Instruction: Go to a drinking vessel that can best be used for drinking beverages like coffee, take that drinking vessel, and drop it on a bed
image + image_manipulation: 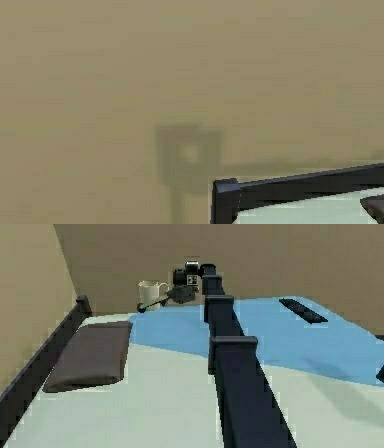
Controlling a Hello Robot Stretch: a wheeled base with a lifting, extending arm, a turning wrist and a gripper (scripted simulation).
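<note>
- Tan wall [120, 80] takes up most of the forward view. The same tan walls stand to the left of the bed and beyond it in the arm side view.
- The bed [150, 394] spreads across the arm side view under a pale sheet. Its dark frame [40, 364] runs along the left side, and a corner of the frame shows at the forward view's bottom right.
- The arm [235, 364] is a dark square bar. It reaches from the near edge out over the bed, nearly to the far side.
- A blue blanket [290, 339] covers the far right part of the bed and passes under the arm.
- A grey pillow [90, 356] lies flat at the left, beside the frame.
- A flat dark thing [302, 309] lies on the blanket at the far right, well apart from the arm.
- The white mug [152, 292] hangs upright at the arm's far end, just left of the fingers. It shows against the far wall, just above the blanket's far edge and clear of the bed.
- The gripper [172, 294] points left from the arm's tip and holds the mug.
</note>
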